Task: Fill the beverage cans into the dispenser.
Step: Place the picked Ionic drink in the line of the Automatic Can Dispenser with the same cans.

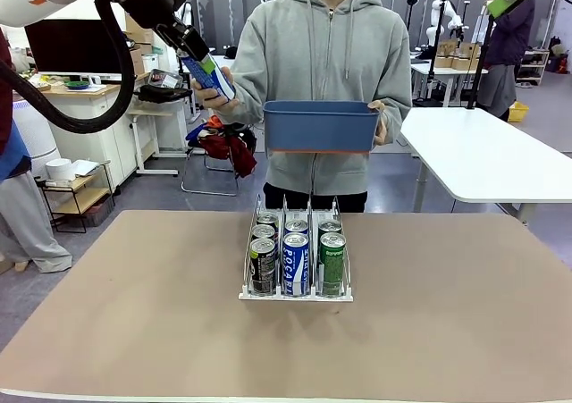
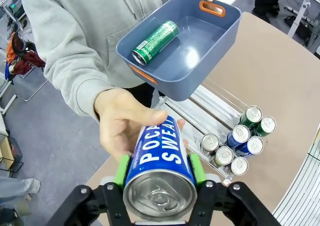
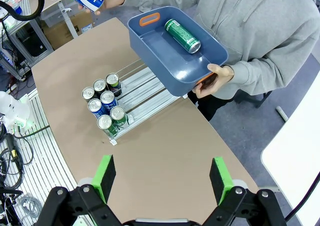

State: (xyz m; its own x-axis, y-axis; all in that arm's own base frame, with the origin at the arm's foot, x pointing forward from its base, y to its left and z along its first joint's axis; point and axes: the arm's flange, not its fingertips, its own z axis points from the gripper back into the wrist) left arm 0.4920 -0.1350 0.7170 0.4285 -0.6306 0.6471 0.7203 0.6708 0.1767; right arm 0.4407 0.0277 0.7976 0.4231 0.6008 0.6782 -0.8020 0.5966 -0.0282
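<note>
My left gripper (image 2: pixel 159 172) is shut on a blue-and-white beverage can (image 2: pixel 156 148), green pads on both of its sides. A person's hand (image 2: pixel 122 126) cups the can's far end. In the front view this gripper (image 1: pixel 202 69) holds the can (image 1: pixel 215 81) high at the left, beside the person's chest. The white wire dispenser (image 1: pixel 296 292) stands mid-table with several cans (image 1: pixel 296 262) at its front end. A green can (image 2: pixel 155 42) lies in the blue bin (image 2: pixel 220 33) held in the person's other hand. My right gripper (image 3: pixel 162 178) hangs open high over the table.
The person stands at the table's far edge, holding the blue bin (image 1: pixel 320 124) above the dispenser's back end. The dispenser's rear lanes (image 3: pixel 150 88) are bare rails. Brown tabletop (image 1: pixel 134 314) lies free on both sides. A white table (image 1: pixel 500 162) stands at the far right.
</note>
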